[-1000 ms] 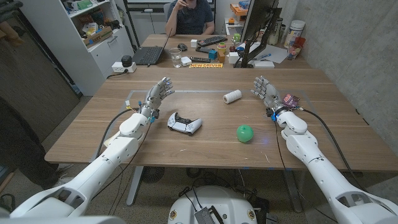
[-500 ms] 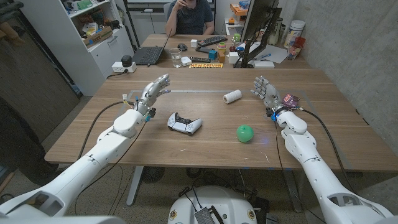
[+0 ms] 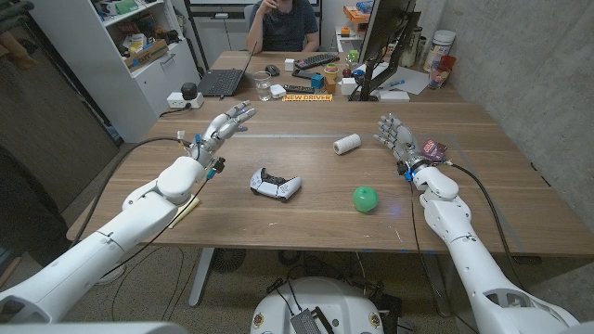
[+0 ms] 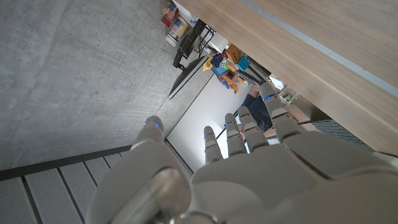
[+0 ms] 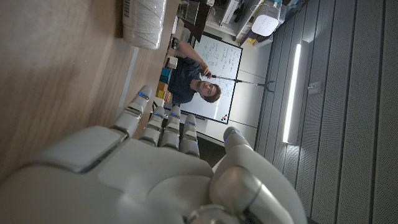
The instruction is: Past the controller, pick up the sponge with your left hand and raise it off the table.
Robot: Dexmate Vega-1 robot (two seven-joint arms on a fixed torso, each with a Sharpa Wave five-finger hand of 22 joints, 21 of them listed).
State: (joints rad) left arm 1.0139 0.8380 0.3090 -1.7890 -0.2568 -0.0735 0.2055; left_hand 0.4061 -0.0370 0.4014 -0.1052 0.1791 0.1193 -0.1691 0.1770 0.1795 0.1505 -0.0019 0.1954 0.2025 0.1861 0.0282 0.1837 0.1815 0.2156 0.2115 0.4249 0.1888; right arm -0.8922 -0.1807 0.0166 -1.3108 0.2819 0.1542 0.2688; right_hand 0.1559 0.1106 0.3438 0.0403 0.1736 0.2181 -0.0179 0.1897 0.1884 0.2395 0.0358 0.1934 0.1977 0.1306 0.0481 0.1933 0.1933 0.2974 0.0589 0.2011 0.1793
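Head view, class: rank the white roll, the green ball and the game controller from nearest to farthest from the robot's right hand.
1. White roll: just to the left of the right hand, toward the table's middle.
2. Green ball: nearer the robot's edge, left of the right forearm.
3. Game controller: farthest, past the table's middle, on the left arm's side.

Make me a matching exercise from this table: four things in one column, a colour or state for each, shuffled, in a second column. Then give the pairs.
Things:
1. controller
2. ball
3. roll
4. left hand

States:
A. green
B. raised above the table, fingers apart
C. white and black, near the table's middle
D. white, lying on its side

Pairs: 1-C, 2-A, 3-D, 4-B
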